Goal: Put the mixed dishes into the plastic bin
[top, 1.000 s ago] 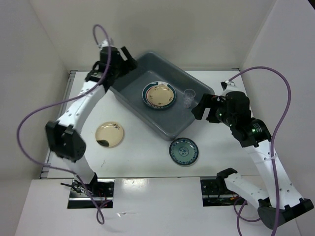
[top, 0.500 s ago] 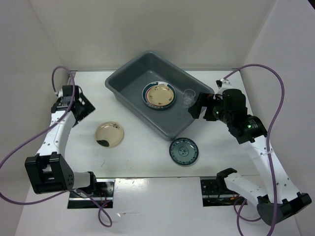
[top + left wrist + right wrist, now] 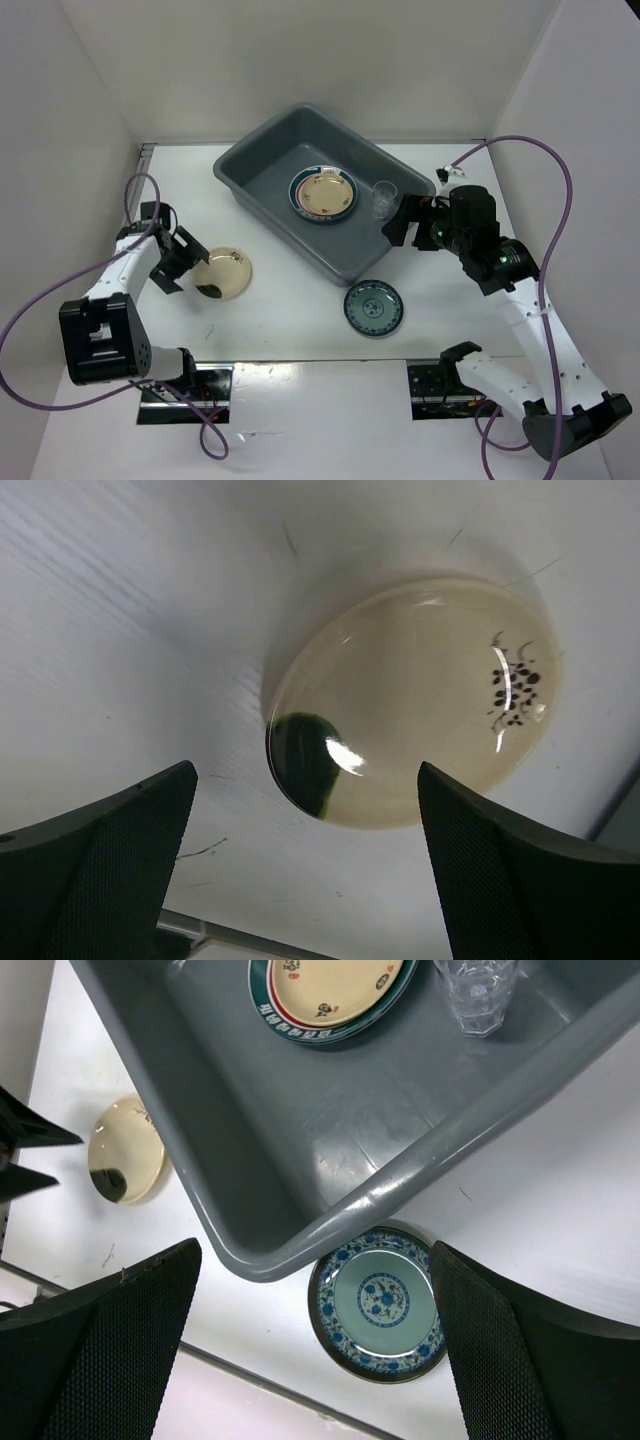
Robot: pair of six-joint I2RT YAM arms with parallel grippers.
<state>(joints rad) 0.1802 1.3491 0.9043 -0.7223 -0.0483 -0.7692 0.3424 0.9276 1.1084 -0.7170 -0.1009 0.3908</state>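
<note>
The dark grey plastic bin [image 3: 250,150] stands at the table's middle back. In it lie stacked plates [image 3: 323,194], a cream one on top of a dark-rimmed one, and a clear cup [image 3: 384,199]. A shiny gold-cream plate [image 3: 223,273] lies on the table left of the bin. A small teal patterned plate [image 3: 373,307] lies by the bin's near corner. My left gripper [image 3: 188,257] is open and empty just left of the gold-cream plate [image 3: 420,700]. My right gripper [image 3: 398,222] is open and empty above the bin's right corner [image 3: 330,1210] and the teal plate [image 3: 383,1303].
White walls close the table on the left, back and right. The near table edge shows as a strip in the right wrist view [image 3: 150,1335]. The left gripper's fingers [image 3: 25,1150] show next to the gold-cream plate [image 3: 125,1163].
My left arm swung from the bin's far left corner out to the left, then down beside the gold-cream plate. My right gripper stayed about where it was. The dishes have not moved.
</note>
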